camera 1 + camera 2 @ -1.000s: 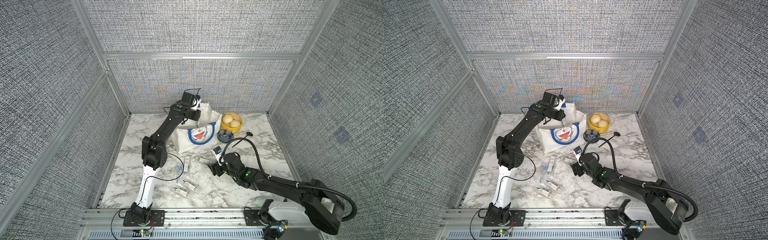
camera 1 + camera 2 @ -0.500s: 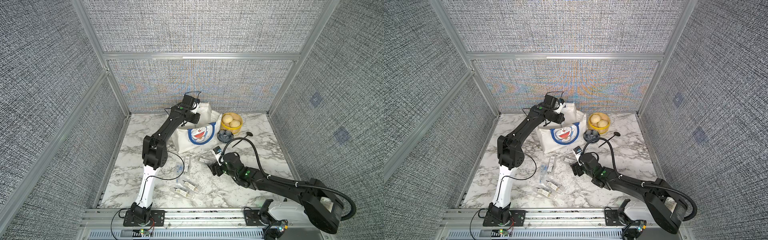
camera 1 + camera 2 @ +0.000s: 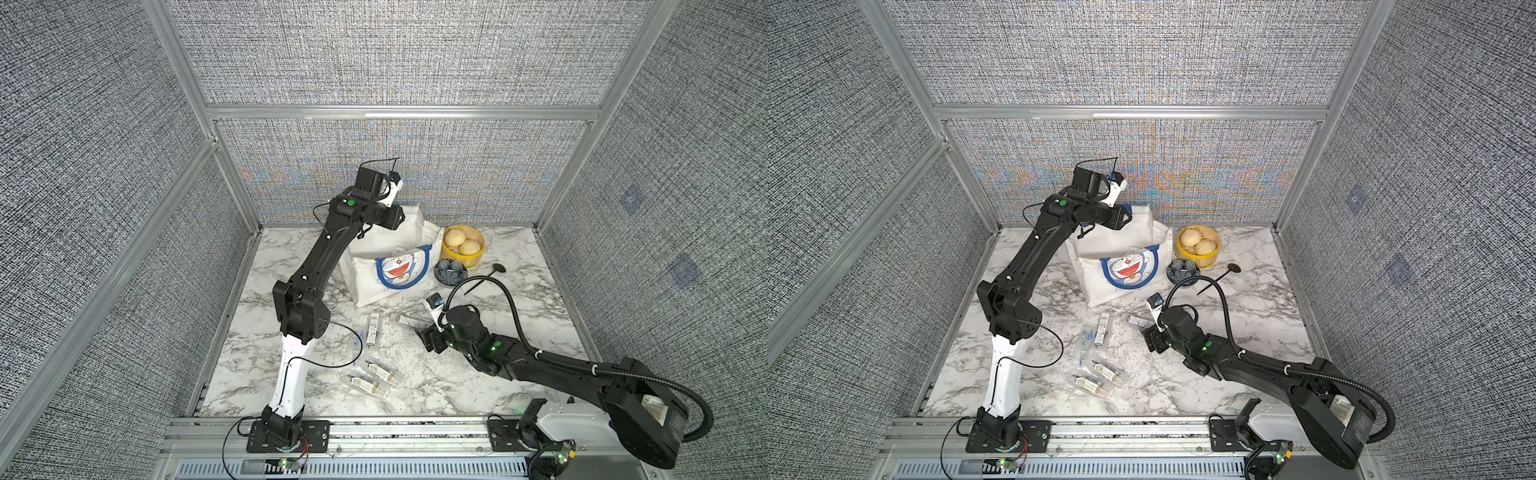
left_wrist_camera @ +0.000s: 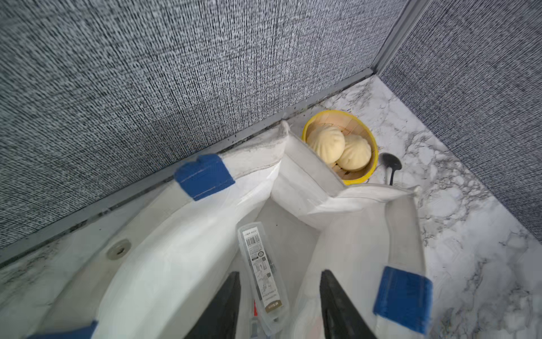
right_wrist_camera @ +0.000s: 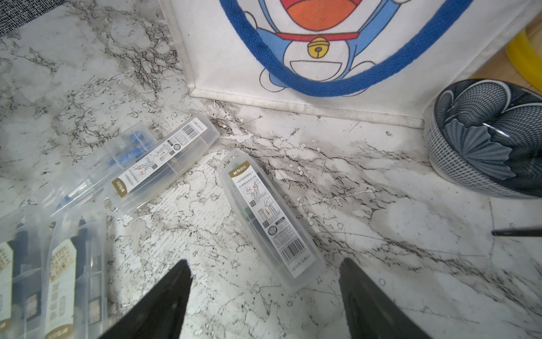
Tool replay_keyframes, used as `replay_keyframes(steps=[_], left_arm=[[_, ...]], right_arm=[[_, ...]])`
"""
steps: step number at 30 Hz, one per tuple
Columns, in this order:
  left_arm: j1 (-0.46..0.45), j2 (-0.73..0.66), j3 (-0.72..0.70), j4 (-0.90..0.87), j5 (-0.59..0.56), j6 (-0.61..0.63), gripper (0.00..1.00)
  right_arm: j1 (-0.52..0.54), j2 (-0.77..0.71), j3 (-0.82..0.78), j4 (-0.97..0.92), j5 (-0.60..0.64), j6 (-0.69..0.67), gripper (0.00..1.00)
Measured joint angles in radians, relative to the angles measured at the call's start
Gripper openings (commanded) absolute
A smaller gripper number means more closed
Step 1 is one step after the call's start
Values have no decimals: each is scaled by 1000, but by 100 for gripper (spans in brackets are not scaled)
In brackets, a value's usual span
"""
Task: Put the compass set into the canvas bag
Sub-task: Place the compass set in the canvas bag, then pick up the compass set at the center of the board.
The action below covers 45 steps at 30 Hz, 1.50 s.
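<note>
The off-white canvas bag (image 3: 390, 257) with the blue cartoon cat stands at the back of the marble table. My left gripper (image 4: 280, 273) hovers over its open mouth with the jaws apart. A clear compass set case (image 4: 262, 276) lies loose inside the bag between the fingers, touching neither. In both top views the left gripper (image 3: 1121, 218) sits at the bag's rear rim. My right gripper (image 5: 264, 261) is open low over the table, with another compass set (image 5: 269, 217) lying just ahead of its fingertips. Several more cases (image 3: 374, 328) lie in front of the bag.
A yellow steamer basket (image 3: 462, 246) with two buns stands to the right of the bag. A blue patterned bowl (image 3: 450, 272) and a black spoon (image 3: 486, 278) are in front of it. The back wall is close behind the bag.
My left gripper has opened above the bag's mouth and let go of the compass set, which is now loose inside. The right arm has not moved.
</note>
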Motion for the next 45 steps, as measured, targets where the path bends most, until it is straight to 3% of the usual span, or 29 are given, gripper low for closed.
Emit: replay_keyframes(steps=[6, 14, 20, 22, 27, 37, 45], left_arm=[[0, -204, -176, 0, 21, 0, 50], [0, -626, -771, 169, 69, -20, 51], [7, -898, -1181, 357, 84, -39, 53], [13, -949, -1261, 407, 86, -52, 54], [13, -1007, -1348, 501, 69, -90, 55], [13, -966, -1349, 549, 95, -166, 55], [13, -970, -1344, 549, 113, -174, 56]], right_arm=[[0, 10, 1, -2, 2, 0, 79], [-1, 64, 64, -66, 2, -21, 82], [-4, 157, 215, -256, -25, -40, 97], [-6, 195, 260, -326, -31, -56, 99], [-21, 310, 385, -481, -58, -92, 99], [-59, 497, 560, -623, -71, -146, 98], [-70, 581, 615, -659, -69, -189, 84]])
